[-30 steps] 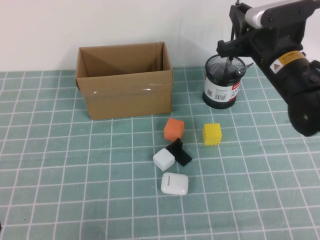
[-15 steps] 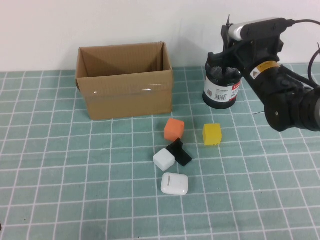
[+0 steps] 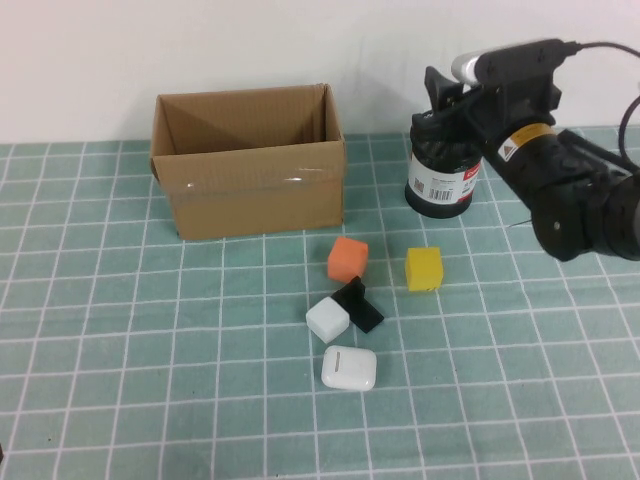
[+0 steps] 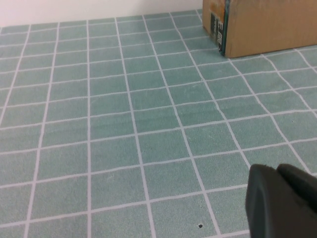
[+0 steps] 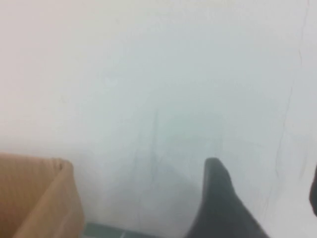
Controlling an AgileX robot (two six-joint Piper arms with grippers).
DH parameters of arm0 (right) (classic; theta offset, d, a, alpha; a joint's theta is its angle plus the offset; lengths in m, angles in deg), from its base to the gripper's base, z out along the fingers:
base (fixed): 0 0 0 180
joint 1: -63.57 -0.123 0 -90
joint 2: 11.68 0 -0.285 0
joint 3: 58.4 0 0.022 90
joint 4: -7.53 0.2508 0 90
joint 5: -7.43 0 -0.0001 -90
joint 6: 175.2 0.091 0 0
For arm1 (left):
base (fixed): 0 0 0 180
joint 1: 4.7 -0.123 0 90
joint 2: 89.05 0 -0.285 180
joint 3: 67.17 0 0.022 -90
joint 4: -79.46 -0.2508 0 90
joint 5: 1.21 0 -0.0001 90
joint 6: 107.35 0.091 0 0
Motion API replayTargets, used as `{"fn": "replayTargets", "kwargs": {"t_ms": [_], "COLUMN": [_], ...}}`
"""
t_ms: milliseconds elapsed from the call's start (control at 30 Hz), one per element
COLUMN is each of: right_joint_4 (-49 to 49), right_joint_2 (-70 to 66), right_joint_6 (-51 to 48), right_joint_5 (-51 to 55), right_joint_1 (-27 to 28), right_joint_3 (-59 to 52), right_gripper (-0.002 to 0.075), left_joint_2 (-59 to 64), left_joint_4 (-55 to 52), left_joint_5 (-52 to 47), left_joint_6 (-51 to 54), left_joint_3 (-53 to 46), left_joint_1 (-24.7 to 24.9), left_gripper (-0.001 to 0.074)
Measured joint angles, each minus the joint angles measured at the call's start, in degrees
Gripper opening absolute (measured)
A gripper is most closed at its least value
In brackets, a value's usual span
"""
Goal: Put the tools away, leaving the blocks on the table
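The right gripper (image 3: 440,92) hangs at the far right of the table (image 3: 120,380), directly over the black mesh cup (image 3: 440,185), with its fingers (image 5: 218,203) spread apart and nothing between them. In the right wrist view one dark finger stands against the pale wall, with a second at the edge, and a corner of the cardboard box (image 5: 34,198) shows low down. A yellow warning sticker with a triangle sits on the right arm (image 3: 560,190); its writing is too small to read.

The left gripper (image 4: 282,201) is parked low over the near left of the green grid mat, its fingers pressed together and empty, well apart from everything but within sight of a box corner (image 4: 262,25) that carries a small printed label I cannot read.

The cardboard box (image 3: 250,160) is the biggest thing on the table. It stands open-topped at the far middle, with clear tape across its front.

The mesh cup stands to the right of the box and wears a white label with a barcode and a red strip; the text cannot be made out. No tool can be made out in the cup, whose mouth the gripper covers.

Nearer than the cup lie the blocks: the orange block (image 3: 348,258) and the yellow block (image 3: 424,268) side by side but apart, and the white block (image 3: 328,320) nearer still, touching a black angled piece (image 3: 362,303). A white rounded case (image 3: 349,368) lies nearest. All of them sit well away from the right gripper, toward the near middle.
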Motion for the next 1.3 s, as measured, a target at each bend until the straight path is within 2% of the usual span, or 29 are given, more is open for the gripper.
{"fn": "replayTargets", "kwargs": {"t_ms": [100, 200, 267, 433, 467, 633, 833, 967, 1167, 1300], "right_joint_4": [-1.6, -1.6, -0.9, 1.1, 1.4, 1.4, -9.2, -12.5, -11.8, -7.3], "right_joint_2": [5.0, 12.2, 18.1, 30.7, 32.3, 39.1, 40.3, 40.7, 41.3, 46.9], "right_joint_6": [0.0, 0.0, 0.0, 0.0, 0.0, 0.0, 0.2, 4.1, 4.6, 4.6], "right_joint_5": [2.8, 12.3, 20.5, 44.8, 48.2, 61.6, 67.2, 66.0, 56.0, 46.4], "right_joint_1": [-0.1, -0.4, -0.7, -0.8, -0.8, -0.8, -0.6, 0.0, 0.3, 5.2], "right_joint_3": [-2.2, -4.7, -6.5, -8.2, -8.2, -8.2, -8.2, -10.8, -21.0, -33.8], "right_gripper": [0.0336, 0.0327, 0.0277, 0.0019, -0.001, -0.0008, -0.0008, -0.0008, -0.0008, -0.0008], "left_joint_2": [0.0, 0.0, 0.0, 0.0, 0.0, 0.0, 0.0, 0.0, 0.0, 0.0], "left_joint_4": [0.0, 0.0, 0.0, 0.0, 0.0, 0.0, 0.0, 0.0, 0.0, 0.0], "left_joint_5": [0.0, 0.0, 0.0, 0.0, 0.0, 0.0, 0.0, 0.0, 0.0, 0.0], "left_joint_6": [0.0, 0.0, 0.0, 0.0, 0.0, 0.0, 0.0, 0.0, 0.0, 0.0], "left_joint_3": [0.0, 0.0, 0.0, 0.0, 0.0, 0.0, 0.0, 0.0, 0.0, 0.0], "left_joint_1": [0.0, 0.0, 0.0, 0.0, 0.0, 0.0, 0.0, 0.0, 0.0, 0.0], "left_gripper": [-0.0004, -0.0004, -0.0004, -0.0004, -0.0004, -0.0004, -0.0004, -0.0004, -0.0004, -0.0004]}}
